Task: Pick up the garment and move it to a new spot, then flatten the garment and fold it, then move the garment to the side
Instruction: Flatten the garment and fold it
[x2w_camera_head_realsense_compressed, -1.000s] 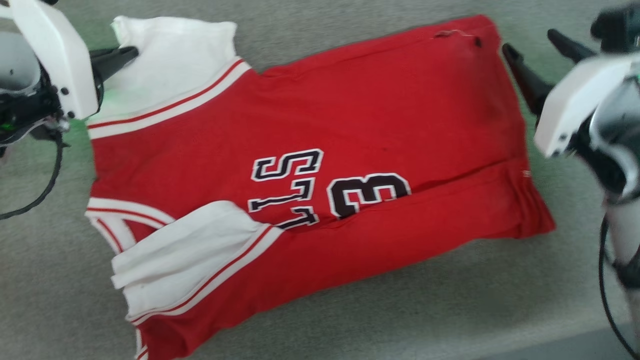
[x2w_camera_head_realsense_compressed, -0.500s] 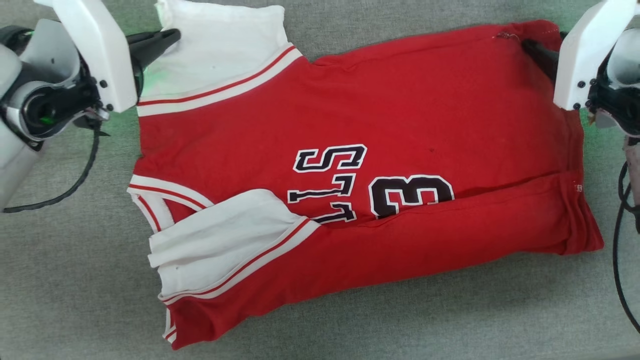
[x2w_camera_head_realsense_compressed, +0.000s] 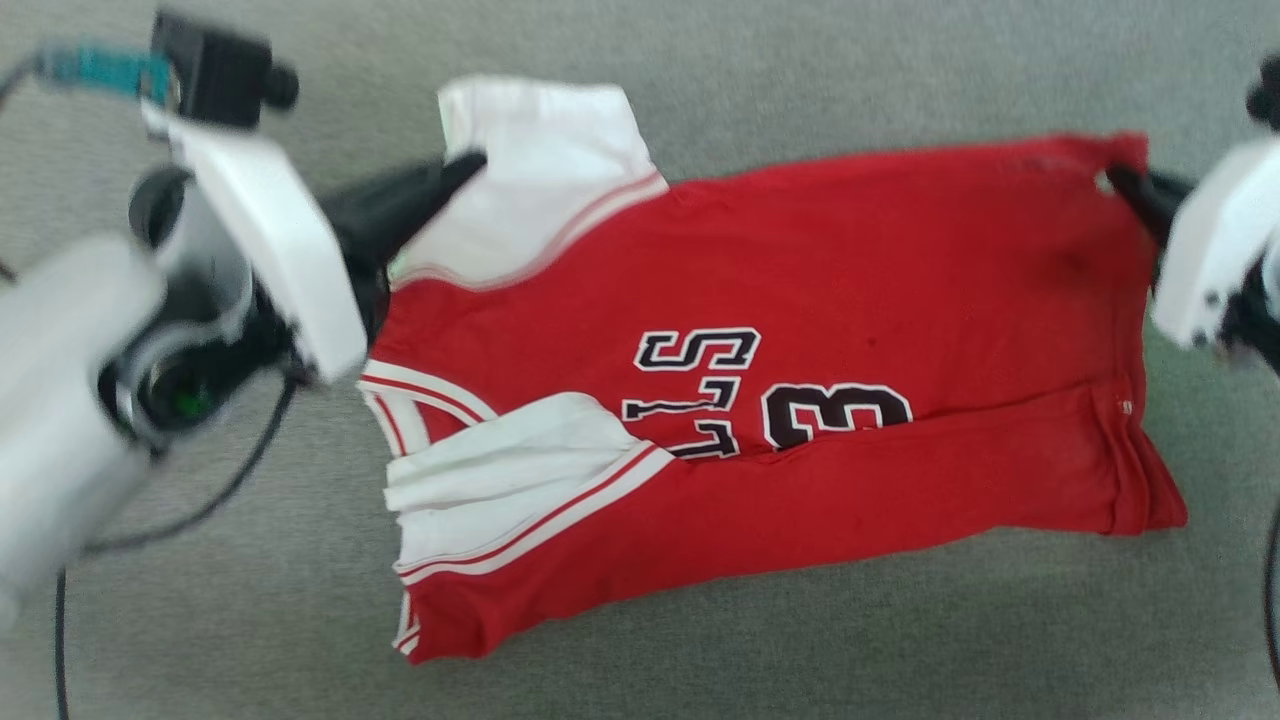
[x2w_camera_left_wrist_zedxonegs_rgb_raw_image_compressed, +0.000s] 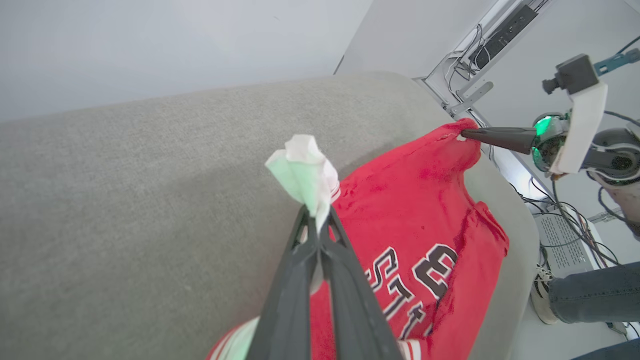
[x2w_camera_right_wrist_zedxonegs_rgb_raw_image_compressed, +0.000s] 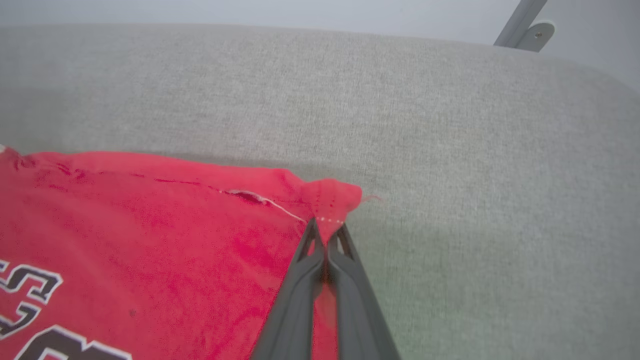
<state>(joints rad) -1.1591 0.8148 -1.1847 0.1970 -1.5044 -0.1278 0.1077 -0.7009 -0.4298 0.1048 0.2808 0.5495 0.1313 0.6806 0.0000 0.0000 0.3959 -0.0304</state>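
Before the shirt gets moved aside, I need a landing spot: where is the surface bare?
Bare grey surface runs broad along the garment's near edge, and in a strip beyond its far edge. Crowded at both ends: the left claw pinches the white sleeve, the right claw the red hem corner.

Right tool (x2w_camera_right_wrist_zedxonegs_rgb_raw_image_compressed: 326, 229) now pinched on garment (x2w_camera_head_realsense_compressed: 850, 280) hem corner, corner seemingly lifted
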